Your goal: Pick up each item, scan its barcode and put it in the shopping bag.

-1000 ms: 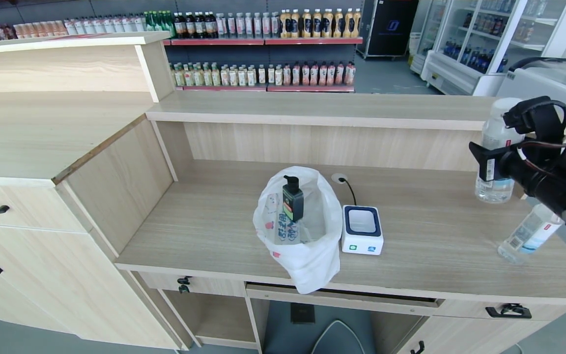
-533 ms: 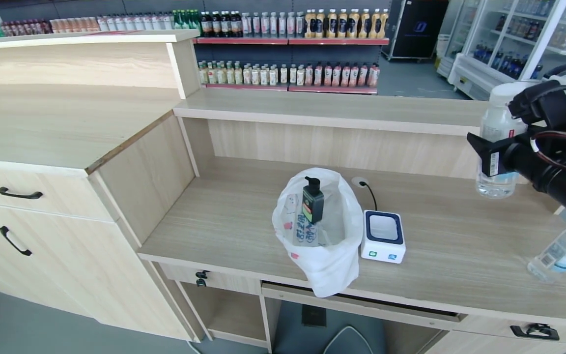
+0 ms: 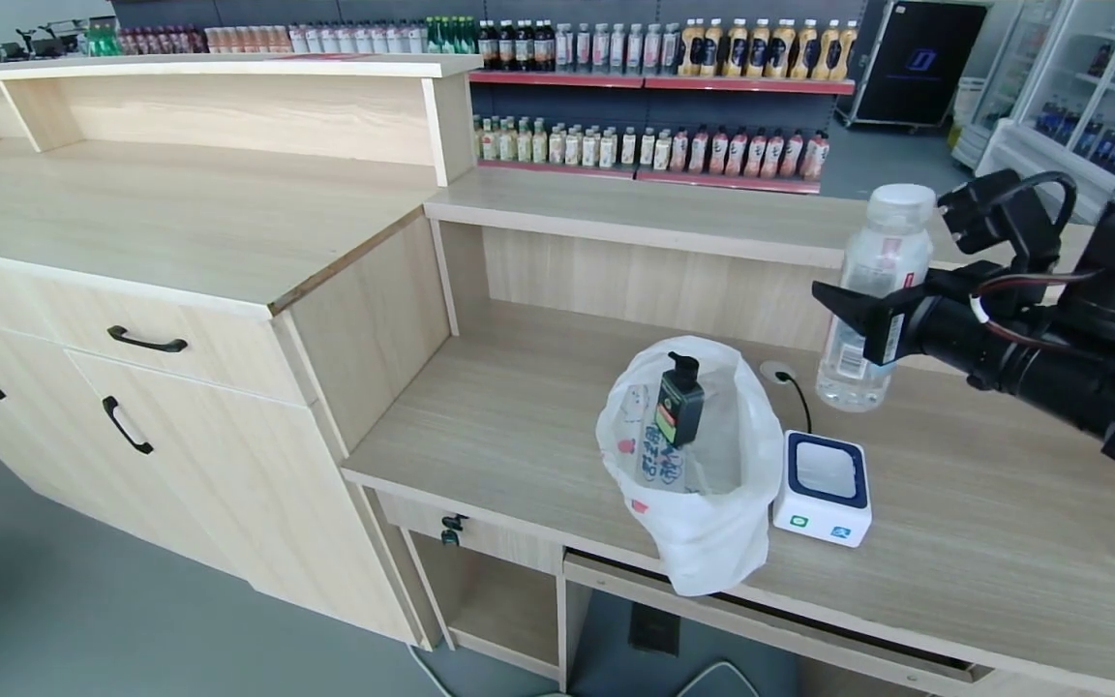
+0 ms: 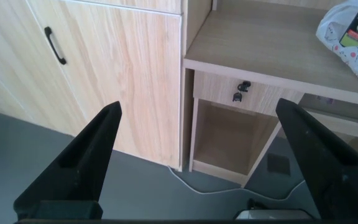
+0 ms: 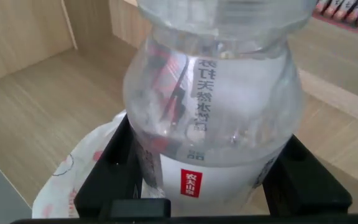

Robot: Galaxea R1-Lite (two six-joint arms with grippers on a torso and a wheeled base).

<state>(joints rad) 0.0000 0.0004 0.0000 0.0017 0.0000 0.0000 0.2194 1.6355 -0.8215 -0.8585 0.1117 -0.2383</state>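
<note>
Clamping a clear water bottle (image 5: pixel 213 106) in the right gripper (image 5: pixel 207 186), black fingers (image 5: pixel 114 171) pressing against opposite sides of its lower body. Showing a small red label (image 5: pixel 191 183) with white print between them. Hanging above a pale wooden counter (image 5: pixel 36 106), with a white shopping bag (image 5: pixel 73 177) peeking out beyond the bottle.

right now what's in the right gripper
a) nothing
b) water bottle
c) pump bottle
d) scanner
B: the right gripper has a finger on each side of the water bottle, while the pump bottle stands in the bag.
</note>
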